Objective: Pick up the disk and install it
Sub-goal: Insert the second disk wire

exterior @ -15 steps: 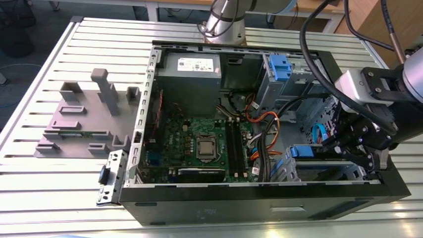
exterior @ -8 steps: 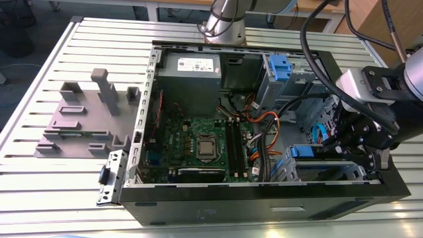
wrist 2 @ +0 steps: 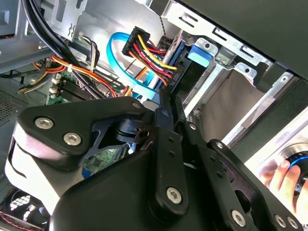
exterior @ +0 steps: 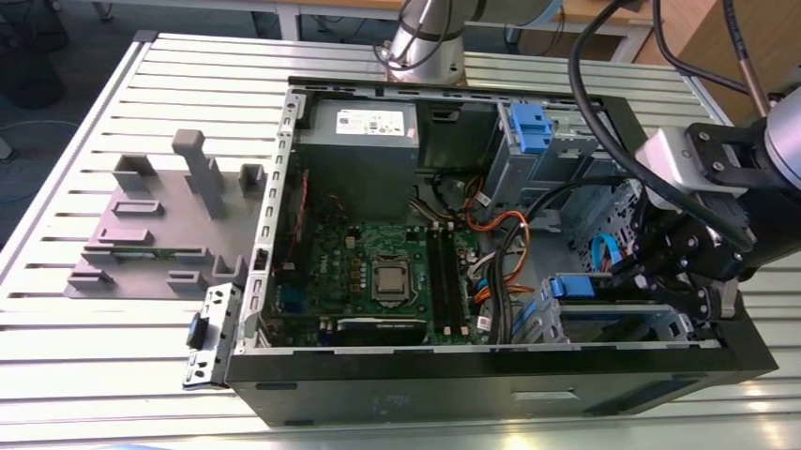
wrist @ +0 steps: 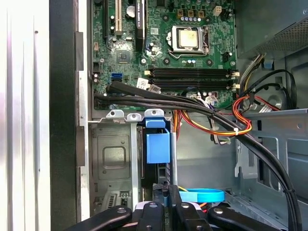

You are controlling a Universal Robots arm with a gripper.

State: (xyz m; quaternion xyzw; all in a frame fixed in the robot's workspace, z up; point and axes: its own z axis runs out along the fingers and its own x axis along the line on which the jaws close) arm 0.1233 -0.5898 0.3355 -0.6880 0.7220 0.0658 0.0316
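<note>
Slatted table (exterior: pixel 100 337), blue-railed disk (wrist: pixel 157 147) seated upright

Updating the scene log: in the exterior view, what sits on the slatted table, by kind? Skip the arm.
Open computer case: 1
Grey slotted holder: 1
Metal bracket beside the case: 1
Total: 3
</note>
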